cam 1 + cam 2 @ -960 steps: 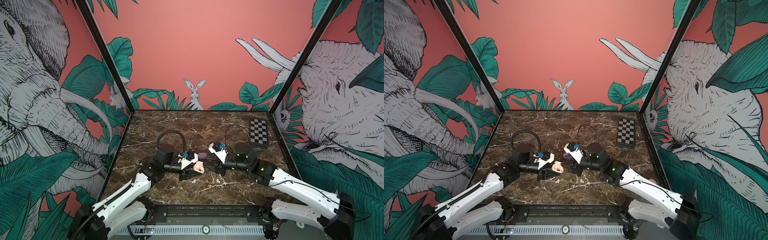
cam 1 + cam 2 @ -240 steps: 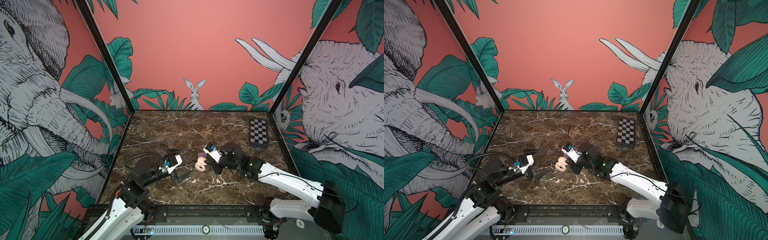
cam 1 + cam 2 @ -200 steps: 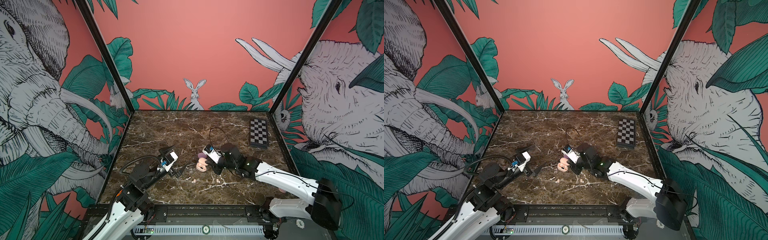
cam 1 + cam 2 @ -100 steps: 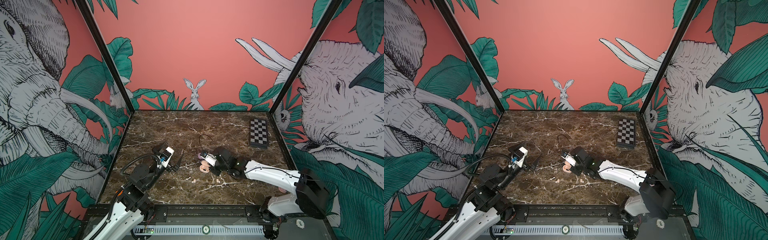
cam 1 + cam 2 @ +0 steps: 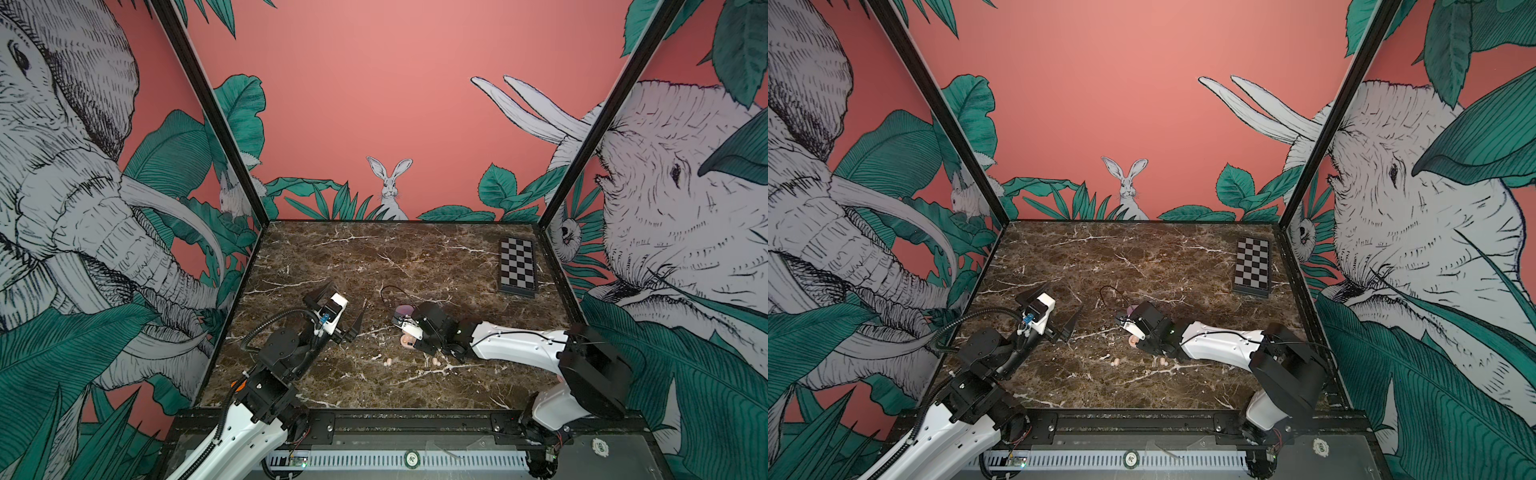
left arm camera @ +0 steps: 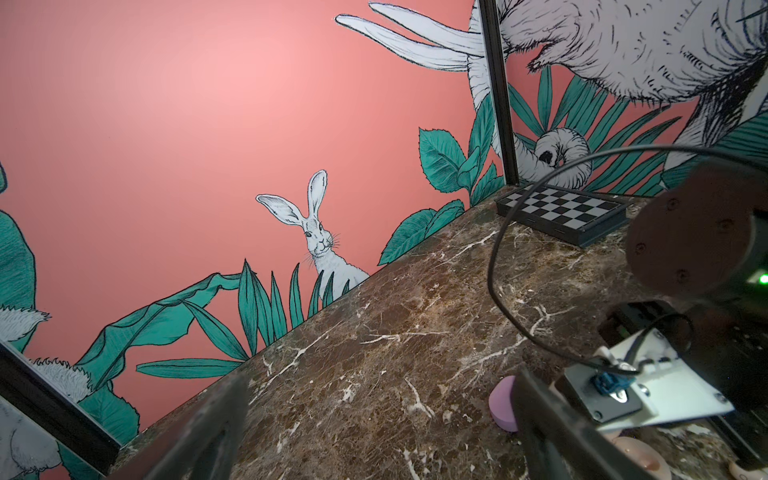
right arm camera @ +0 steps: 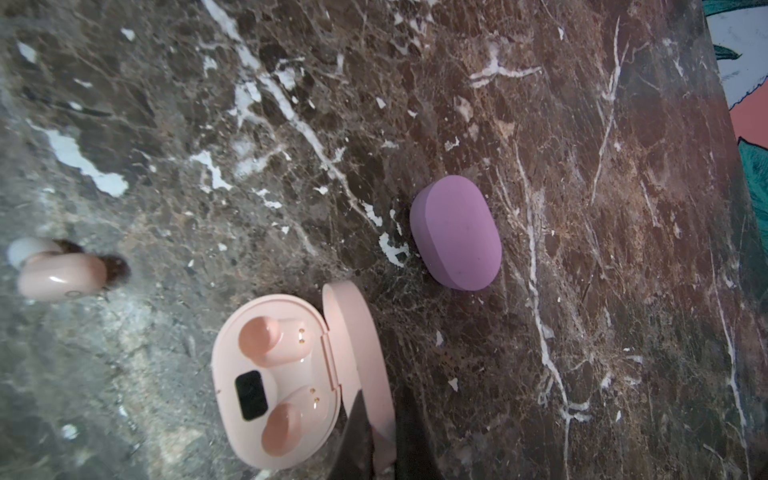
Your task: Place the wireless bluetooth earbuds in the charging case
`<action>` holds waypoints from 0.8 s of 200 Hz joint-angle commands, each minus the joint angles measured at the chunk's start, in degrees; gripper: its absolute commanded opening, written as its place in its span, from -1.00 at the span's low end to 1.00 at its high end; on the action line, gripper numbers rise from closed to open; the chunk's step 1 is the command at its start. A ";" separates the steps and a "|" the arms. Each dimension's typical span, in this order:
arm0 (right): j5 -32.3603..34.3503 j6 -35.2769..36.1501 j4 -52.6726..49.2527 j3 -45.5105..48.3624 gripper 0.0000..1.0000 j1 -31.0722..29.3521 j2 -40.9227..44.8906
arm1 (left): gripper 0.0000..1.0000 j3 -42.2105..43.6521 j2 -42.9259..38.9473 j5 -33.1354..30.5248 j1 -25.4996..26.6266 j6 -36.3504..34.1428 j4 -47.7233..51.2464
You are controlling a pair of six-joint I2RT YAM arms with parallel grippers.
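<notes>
The peach charging case lies open on the marble with both sockets empty. My right gripper is shut on its raised lid. One peach earbud lies loose on the table a short way off. In both top views two peach earbuds lie just in front of the case. A closed lilac case sits right behind the peach one. My left gripper hangs open and empty to the left, above the table.
A folded black-and-white chessboard lies at the back right near the wall. The right arm's black cable loops over the table behind the cases. Patterned walls close in the left, back and right sides.
My left gripper has drawn back to the left and risen, now open. The right gripper has come down with the peach case's lid in it.
</notes>
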State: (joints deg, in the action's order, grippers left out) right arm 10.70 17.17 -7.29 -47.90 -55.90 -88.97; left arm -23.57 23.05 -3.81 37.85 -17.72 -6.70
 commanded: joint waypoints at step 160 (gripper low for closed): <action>2.14 5.00 6.80 -2.29 -0.92 -0.47 -4.02 | 0.98 1.07 1.29 0.65 0.21 -1.35 -1.94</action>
State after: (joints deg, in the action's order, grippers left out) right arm 12.43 21.15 -2.70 -48.53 -56.01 -92.18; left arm -23.16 24.10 -3.66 37.85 -18.17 -6.81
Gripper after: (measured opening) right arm 0.073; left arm 0.991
